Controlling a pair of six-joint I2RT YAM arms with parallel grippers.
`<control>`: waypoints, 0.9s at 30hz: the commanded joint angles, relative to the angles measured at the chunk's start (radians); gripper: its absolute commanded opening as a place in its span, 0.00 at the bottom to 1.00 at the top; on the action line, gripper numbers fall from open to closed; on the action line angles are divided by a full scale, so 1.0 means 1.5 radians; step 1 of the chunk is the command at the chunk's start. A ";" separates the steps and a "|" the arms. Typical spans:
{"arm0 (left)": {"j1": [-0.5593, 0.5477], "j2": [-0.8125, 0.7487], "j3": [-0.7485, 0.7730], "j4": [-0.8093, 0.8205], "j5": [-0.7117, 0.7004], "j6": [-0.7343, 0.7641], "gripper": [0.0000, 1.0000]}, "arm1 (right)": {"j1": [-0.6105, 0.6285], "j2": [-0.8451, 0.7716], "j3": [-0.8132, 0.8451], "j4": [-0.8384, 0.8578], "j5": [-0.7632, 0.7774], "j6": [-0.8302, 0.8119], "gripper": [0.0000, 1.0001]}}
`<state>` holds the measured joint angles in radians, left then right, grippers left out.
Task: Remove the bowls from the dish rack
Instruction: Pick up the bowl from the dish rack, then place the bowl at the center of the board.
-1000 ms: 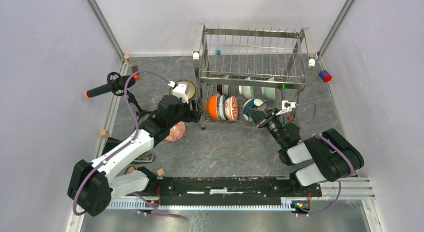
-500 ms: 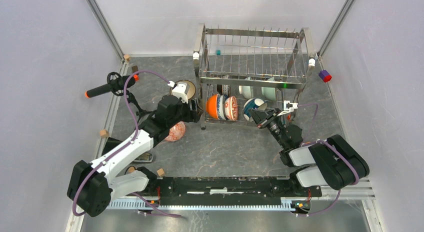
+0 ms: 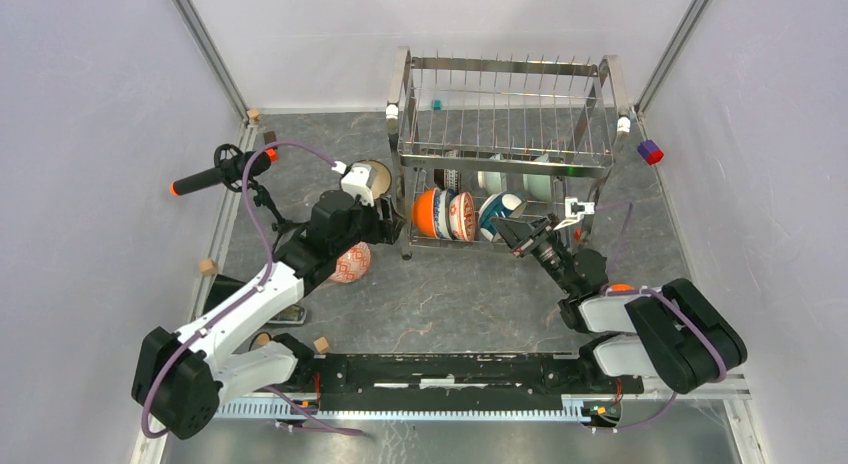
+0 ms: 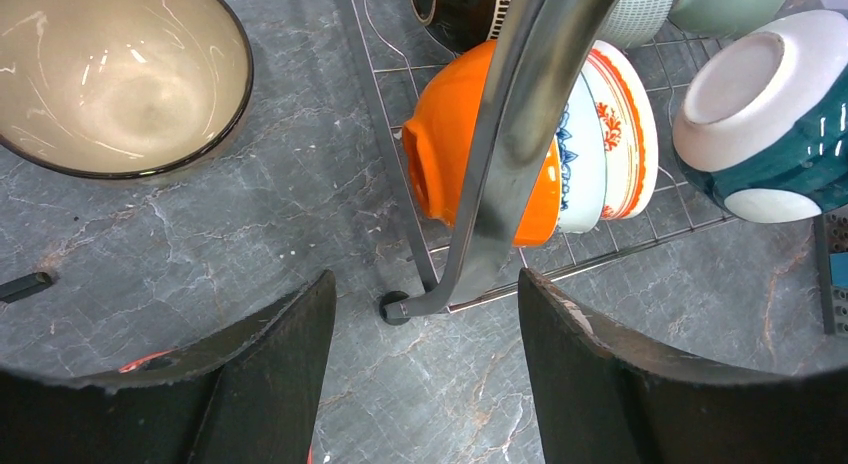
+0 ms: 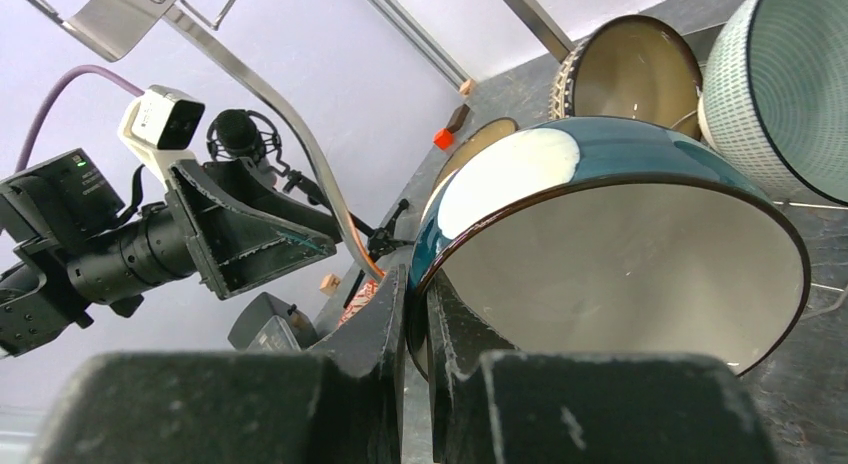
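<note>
right gripper (image 5: 415, 314) pinched on teal bowl (image 5: 620, 244) rim | left gripper (image 4: 425, 314) spread wide, empty, by dish rack (image 4: 520, 114)

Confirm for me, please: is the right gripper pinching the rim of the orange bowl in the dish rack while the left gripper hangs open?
Not quite: the right gripper pinches the rim of the teal-and-white bowl, not the orange bowl, as the right wrist view shows. The left gripper does hang open.
</note>
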<state>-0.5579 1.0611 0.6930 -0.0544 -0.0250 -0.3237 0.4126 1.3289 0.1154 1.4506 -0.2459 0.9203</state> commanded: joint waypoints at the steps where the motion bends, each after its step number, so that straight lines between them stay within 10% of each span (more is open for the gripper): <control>1: 0.001 -0.025 0.012 0.014 -0.012 -0.012 0.74 | 0.009 -0.035 0.032 0.290 -0.032 -0.001 0.00; 12: 0.001 -0.072 0.011 0.000 -0.049 -0.019 0.84 | 0.047 -0.228 0.035 -0.009 -0.135 -0.095 0.00; 27: 0.000 -0.223 0.066 -0.184 -0.325 -0.184 1.00 | 0.216 -0.541 0.233 -0.906 -0.033 -0.524 0.00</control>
<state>-0.5579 0.8043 0.7391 -0.2527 -0.3954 -0.4625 0.6991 0.5423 0.3470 0.3805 -0.3740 0.3473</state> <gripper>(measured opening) 0.993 0.130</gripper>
